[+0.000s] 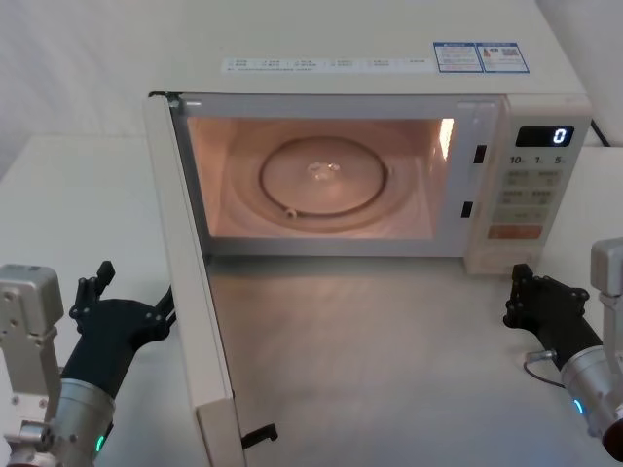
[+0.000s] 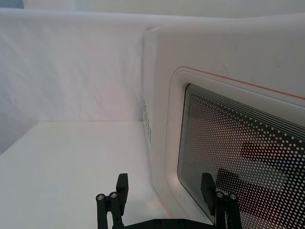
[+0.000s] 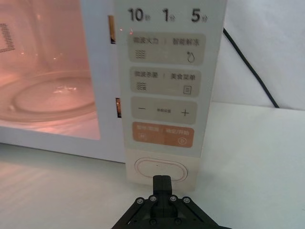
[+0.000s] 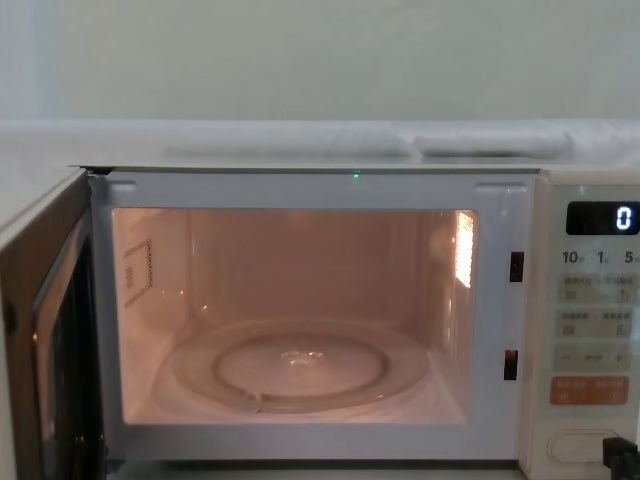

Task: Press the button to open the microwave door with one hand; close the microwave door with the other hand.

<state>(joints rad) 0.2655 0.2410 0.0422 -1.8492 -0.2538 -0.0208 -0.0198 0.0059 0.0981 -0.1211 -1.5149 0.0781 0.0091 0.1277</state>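
Note:
The microwave door (image 1: 195, 302) stands wide open, swung out to the left toward me; its cream outer face and dotted glass window (image 2: 233, 152) show in the left wrist view. My left gripper (image 1: 136, 292) hangs open just outside that face, fingers (image 2: 121, 186) spread, beside the middle of the door. The cream pill-shaped button (image 3: 161, 169) sits at the foot of the control panel (image 4: 590, 350). My right gripper (image 3: 161, 183) is shut, its tip right in front of the button, low beside the panel (image 1: 521, 287).
The lit cavity holds a glass turntable (image 1: 326, 180). The display (image 1: 545, 136) reads 0. A black cable (image 3: 248, 62) runs behind the microwave on the right. White tabletop (image 1: 389, 360) stretches between the open door and my right arm.

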